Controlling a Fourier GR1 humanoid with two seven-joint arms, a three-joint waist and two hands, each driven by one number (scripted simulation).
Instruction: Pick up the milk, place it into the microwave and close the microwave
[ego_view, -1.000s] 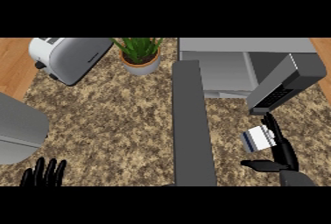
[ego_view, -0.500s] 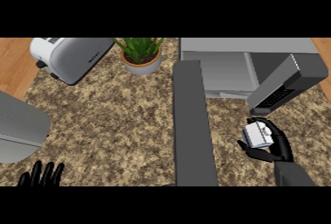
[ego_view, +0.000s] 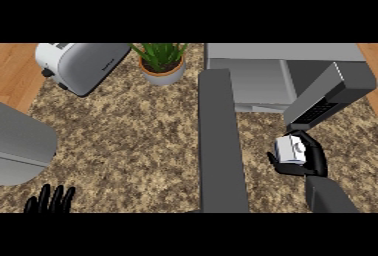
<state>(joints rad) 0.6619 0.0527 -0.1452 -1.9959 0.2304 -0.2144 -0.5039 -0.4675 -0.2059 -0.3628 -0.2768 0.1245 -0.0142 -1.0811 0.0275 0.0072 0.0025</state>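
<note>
White and boxy, the small milk carton (ego_view: 290, 149) sits at about four o'clock in the head view, wrapped by the black right hand (ego_view: 308, 159), whose fingers curl round its far side while the thumb closes in from the near side. Whether the carton rests on the counter or hangs clear of it cannot be told from this angle. The grey right forearm (ego_view: 328, 195) runs down from the hand toward five o'clock.

Just above the carton, toward two o'clock, stands the grey microwave (ego_view: 280, 67), its cavity open. Its dark grey door (ego_view: 325, 97) is swung outward, and the control panel's lower edge reaches down close to the fingers holding the milk. The door, a long dark grey slab (ego_view: 220, 145), runs from near the centre straight down to six o'clock, immediately left of the carton and hand.

Speckled brown granite forms the countertop (ego_view: 133, 140) beneath everything. At twelve o'clock a green plant in a pale round pot (ego_view: 162, 62) stands just left of the microwave. At eleven o'clock lies a silver toaster (ego_view: 81, 65), tilted. A grey rounded object (ego_view: 22, 145) shows at nine o'clock, cut by the edge.

At seven o'clock the black left hand (ego_view: 50, 200) rests with fingers straight and upright, holding nothing.
</note>
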